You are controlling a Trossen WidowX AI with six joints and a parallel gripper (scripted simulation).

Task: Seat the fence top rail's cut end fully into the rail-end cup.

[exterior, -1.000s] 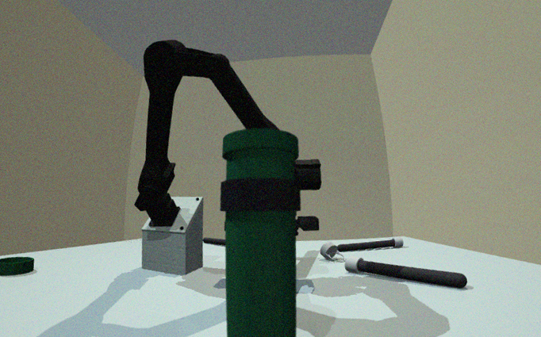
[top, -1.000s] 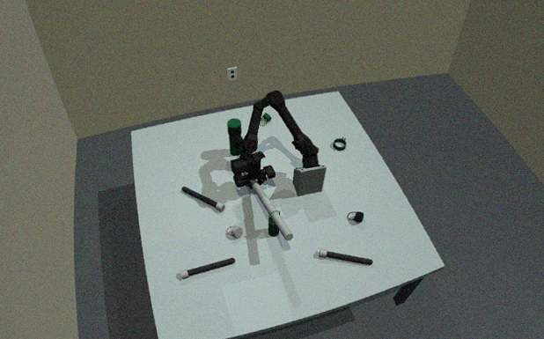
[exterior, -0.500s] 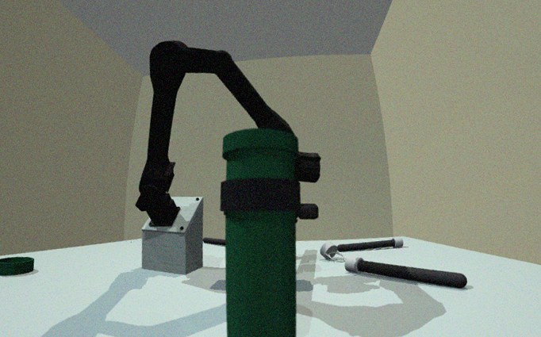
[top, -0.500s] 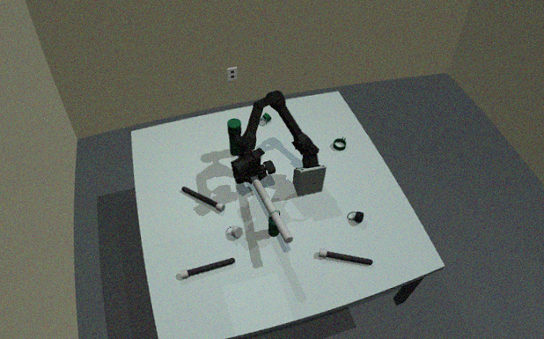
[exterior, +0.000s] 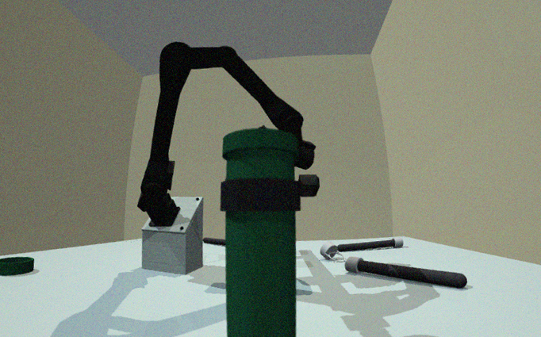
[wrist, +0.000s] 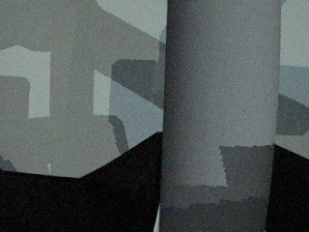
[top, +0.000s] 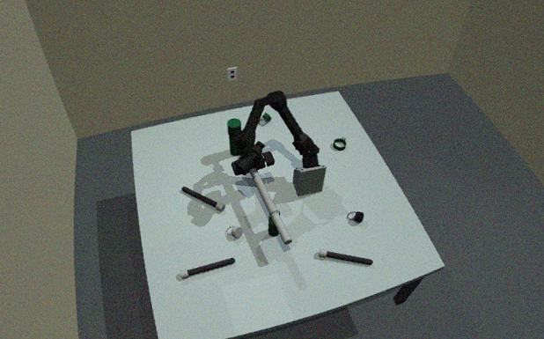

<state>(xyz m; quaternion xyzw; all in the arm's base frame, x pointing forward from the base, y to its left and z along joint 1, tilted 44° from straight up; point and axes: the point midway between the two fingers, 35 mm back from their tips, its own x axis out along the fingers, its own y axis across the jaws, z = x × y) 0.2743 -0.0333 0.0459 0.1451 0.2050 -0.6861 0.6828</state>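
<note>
The light grey rail runs through the loop cap on the small green post; its free end sticks out beyond the loop. My gripper is shut on the rail near its other end, beside the big green post. The dark brace band sits high on the big post, a little below the post cap. The rail-end cup and the rail's end toward it are hidden, so I cannot tell whether they touch.
The grey arm base stands right of the rail. A dark rod lies left of it; others lie nearer the front. A green ring, a white cap and a black cap lie around.
</note>
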